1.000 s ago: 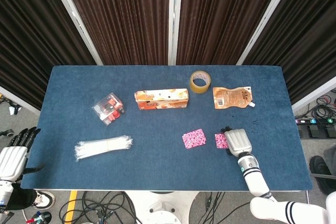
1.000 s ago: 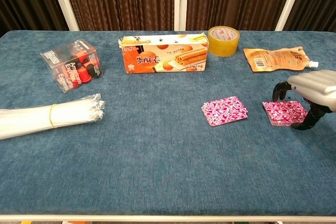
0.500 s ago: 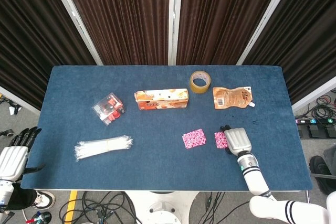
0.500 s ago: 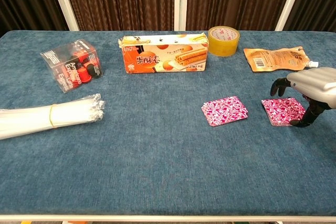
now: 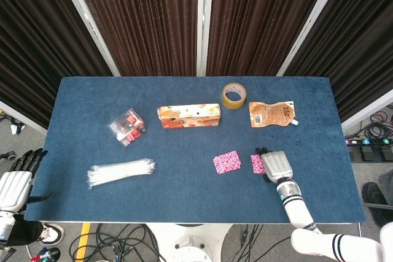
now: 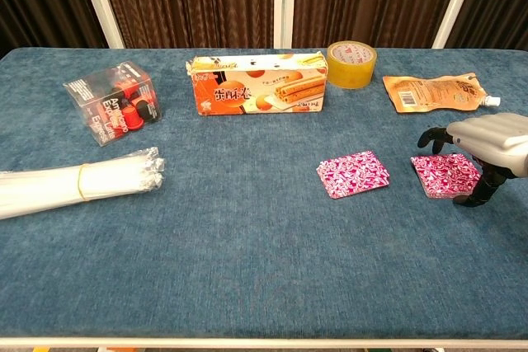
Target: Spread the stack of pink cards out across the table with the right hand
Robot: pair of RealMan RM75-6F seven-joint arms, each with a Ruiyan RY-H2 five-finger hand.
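- Right robot hand [image 6: 478,150] has crept a little leftward over the last second; it now arches over the right-hand pile of pink cards [image 6: 445,175], fingers curled down at the far edge, thumb down at the near right corner.
- Whether the fingertips actually press the cards cannot be told; nothing is lifted, and the hand looks loosely cupped over the pile rather than clamped on it.
- The pile has barely shifted with it, by a shade to the left at most.
- A second patch of pink cards [image 6: 352,174] lies flat to the left, apart from the first and unmoved.
- Judgement: the spread is partly done, with two clumps on the table [image 6: 247,269]. The clump under the hand still reads as a compact pile, so a further sweep seems needed.
- Left robot hand [image 5: 15,182] hangs off the table's left edge, fingers extended and holding nothing.
- Other items, all well apart from the cards: pouch [image 6: 433,91] and tape roll [image 6: 352,63] behind; biscuit box [image 6: 257,84] further left; clear box [image 6: 114,100] and bundle of white sticks [image 6: 78,179] at far left.
- Bare table lies between and in front of the two clumps; nothing stands in the way of a leftward or forward sweep. The pouch is the nearest thing behind.
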